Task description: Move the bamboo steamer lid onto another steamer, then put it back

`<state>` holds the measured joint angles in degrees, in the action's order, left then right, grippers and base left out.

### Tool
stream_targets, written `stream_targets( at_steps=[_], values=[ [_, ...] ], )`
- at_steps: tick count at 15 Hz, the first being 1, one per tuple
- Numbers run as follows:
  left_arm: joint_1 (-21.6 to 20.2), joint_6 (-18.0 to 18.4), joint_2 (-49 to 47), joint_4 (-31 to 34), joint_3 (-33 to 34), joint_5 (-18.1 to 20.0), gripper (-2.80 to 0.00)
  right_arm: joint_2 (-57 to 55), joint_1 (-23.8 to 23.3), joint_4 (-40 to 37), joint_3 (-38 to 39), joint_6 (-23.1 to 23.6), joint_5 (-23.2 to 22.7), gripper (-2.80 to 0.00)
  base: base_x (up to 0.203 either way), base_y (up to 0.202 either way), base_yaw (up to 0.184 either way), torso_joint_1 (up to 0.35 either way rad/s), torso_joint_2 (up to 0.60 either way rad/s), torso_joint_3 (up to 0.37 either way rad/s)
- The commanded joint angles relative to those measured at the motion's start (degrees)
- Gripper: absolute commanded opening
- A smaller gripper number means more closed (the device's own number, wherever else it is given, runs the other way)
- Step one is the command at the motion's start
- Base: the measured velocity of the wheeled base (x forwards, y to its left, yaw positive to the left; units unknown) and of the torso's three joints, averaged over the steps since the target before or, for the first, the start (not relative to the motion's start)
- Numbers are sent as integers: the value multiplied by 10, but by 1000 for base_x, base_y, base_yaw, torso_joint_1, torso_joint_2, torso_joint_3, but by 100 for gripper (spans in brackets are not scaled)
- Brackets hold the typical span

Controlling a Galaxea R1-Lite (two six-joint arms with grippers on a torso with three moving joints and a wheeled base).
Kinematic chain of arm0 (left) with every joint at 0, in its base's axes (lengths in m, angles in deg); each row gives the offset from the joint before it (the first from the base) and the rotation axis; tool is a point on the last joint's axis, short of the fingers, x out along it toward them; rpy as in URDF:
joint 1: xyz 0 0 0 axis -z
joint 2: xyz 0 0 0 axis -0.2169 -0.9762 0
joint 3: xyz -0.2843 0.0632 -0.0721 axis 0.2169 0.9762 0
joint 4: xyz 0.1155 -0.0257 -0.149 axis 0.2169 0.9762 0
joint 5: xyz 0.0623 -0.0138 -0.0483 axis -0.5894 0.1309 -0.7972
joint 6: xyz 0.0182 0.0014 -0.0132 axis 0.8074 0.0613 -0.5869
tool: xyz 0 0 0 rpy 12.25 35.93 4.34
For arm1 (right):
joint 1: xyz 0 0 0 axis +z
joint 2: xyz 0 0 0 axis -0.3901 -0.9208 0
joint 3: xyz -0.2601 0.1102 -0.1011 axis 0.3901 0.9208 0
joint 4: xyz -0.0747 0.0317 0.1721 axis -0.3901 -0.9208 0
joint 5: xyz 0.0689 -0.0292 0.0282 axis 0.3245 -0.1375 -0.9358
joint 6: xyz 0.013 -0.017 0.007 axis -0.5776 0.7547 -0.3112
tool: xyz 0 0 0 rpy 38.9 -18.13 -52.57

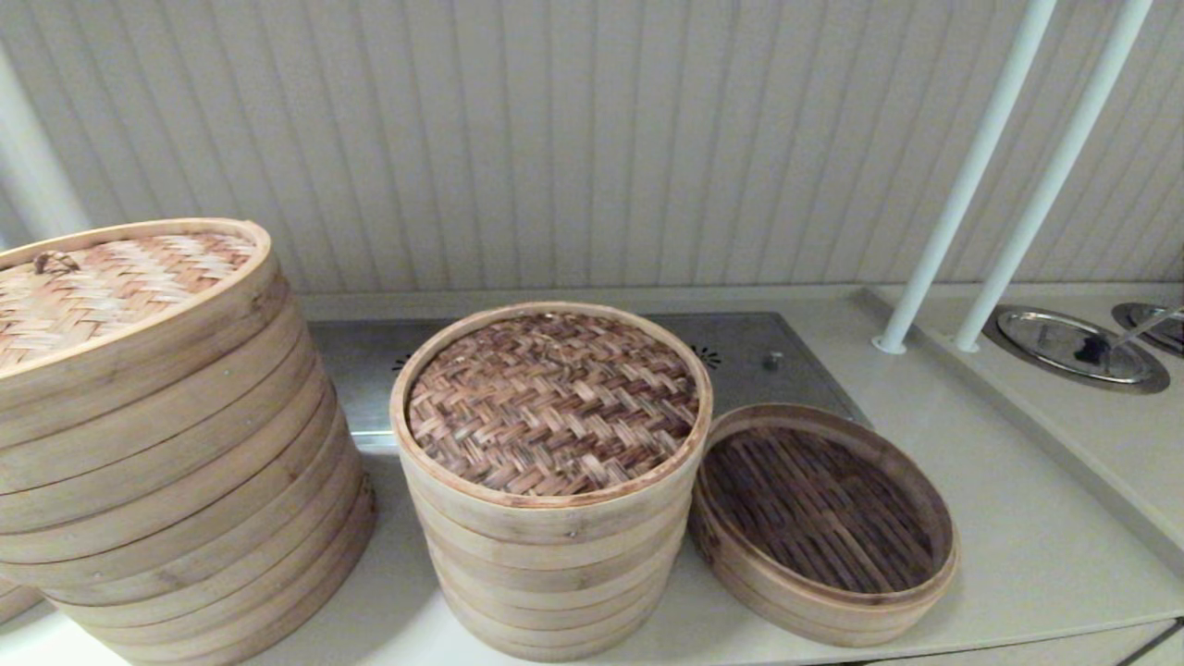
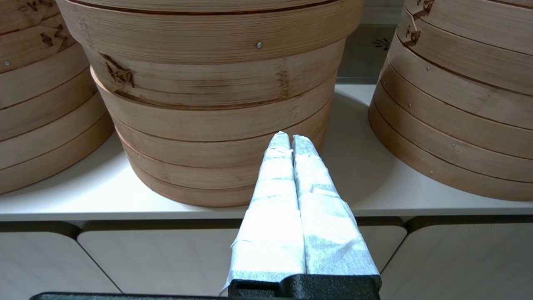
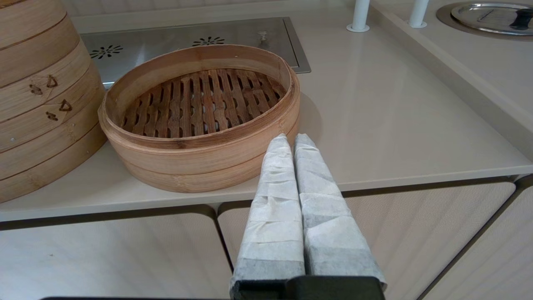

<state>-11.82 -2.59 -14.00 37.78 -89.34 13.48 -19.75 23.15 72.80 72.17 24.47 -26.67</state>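
Sitting at the centre of the head view, the bamboo steamer lid (image 1: 552,404) capped a stack of pale steamer tiers (image 1: 550,573), its dark herringbone weave facing up, and the move onto the single-tier steamer (image 1: 823,523) looked not yet begun. That low basket stood at lower right of the frame, touching or just beside the stack, its slatted floor bare. The lid was round, so no long axis mattered; what counted was that it lay above and ahead of both claws, which hung just above counter (image 1: 1017,546) level, outside the head view. The left gripper (image 2: 290,143), cloth-wrapped fingers pressed together on nothing, pointed at the middle stack's lower tiers in its wrist view. The right gripper (image 3: 291,141), likewise pressed together and empty, pointed at the low basket's wall. By my judgement the left arm was slightly better lined up with the lid, the right with the target. Counted: 1 dark lid, 1 larger tan lid with loop handle (image 1: 102,282), 3 tall stacks, 1 single basket, 2 white poles (image 1: 1017,176).
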Motion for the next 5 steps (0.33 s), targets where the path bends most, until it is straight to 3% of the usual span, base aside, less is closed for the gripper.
stream_targets(
  at_steps=[1, 5],
  values=[
    [0, 0, 0, 0, 0, -1, -280, -2, 0, 0, 2, -2, 0, -280, 0, 0, 0, 0, 0, 0],
    [0, -1, 0, 0, 0, -1, -280, -3, -1, -1, 2, -3, 1, -280, 0, 0, 0, 0, 0, 0]
  ],
)
